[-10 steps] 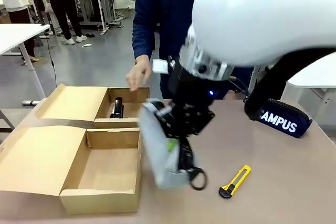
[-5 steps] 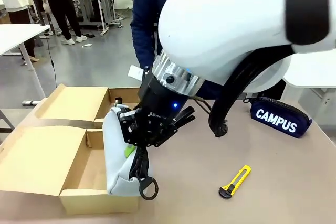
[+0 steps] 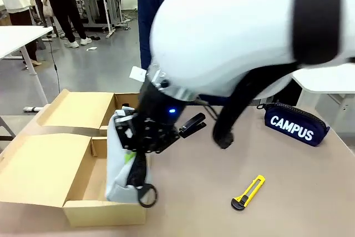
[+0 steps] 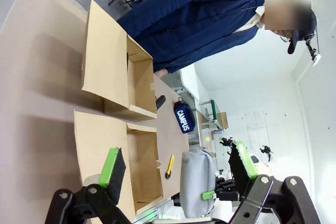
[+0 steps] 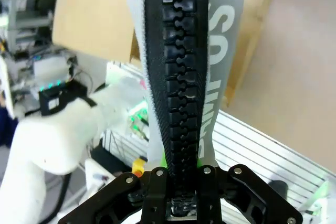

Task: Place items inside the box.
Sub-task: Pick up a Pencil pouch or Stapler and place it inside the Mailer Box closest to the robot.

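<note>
so the right gripper [image 3: 135, 166] is clamped tight on the grey pencil case [image 3: 116, 154], pinching it along the zip, and in the right wrist view the black zip teeth run straight up out of the jaws with white lettering down one side that I can't fully read. The case hangs on end, long axis pretty much vertical, ring pull dangling at the low end, zip side turned toward the arm. Its bottom is still in the air at the right side of the near compartment of the cardboard box [image 3: 105, 212], not down in it. The left gripper [image 4: 177, 157] has its fingers spread wide with nothing between them. On the table [image 3: 302, 203], the navy pencil case [image 3: 294, 126] lies lengthwise across the far right, "CAMPUS" facing the camera, and the yellow-and-black utility knife [image 3: 248, 191] lies on a diagonal, black end nearer the camera, well clear of the box
</note>
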{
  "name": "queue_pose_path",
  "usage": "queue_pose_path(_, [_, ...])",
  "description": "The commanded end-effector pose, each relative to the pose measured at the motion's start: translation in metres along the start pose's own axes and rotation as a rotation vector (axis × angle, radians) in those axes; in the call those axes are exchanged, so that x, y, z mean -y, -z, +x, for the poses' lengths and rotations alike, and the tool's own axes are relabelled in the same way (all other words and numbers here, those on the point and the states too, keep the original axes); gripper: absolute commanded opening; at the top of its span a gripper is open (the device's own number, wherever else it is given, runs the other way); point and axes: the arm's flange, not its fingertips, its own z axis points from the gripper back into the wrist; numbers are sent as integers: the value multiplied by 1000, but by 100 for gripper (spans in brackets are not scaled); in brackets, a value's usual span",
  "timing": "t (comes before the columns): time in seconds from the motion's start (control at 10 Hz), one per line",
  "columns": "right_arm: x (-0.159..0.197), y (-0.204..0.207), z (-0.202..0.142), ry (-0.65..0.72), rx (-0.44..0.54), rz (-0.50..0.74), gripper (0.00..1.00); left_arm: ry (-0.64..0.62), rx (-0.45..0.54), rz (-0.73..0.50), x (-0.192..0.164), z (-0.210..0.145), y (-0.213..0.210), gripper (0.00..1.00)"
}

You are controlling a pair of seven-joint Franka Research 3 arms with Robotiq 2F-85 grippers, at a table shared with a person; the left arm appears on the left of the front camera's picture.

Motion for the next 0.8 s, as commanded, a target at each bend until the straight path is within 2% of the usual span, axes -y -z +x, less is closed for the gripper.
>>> queue_pose_path(0.0, [-53,17,29,115,11,-73,10,19,13,-24,2,1,1,100])
queue_pose_path(0.2, [-74,38,48,115,-36,-118,10,19,13,-24,2,1,1,100])
queue_pose_path(0.7, [-78,85,82,157,-47,-158,10,19,13,-24,2,1,1,100])
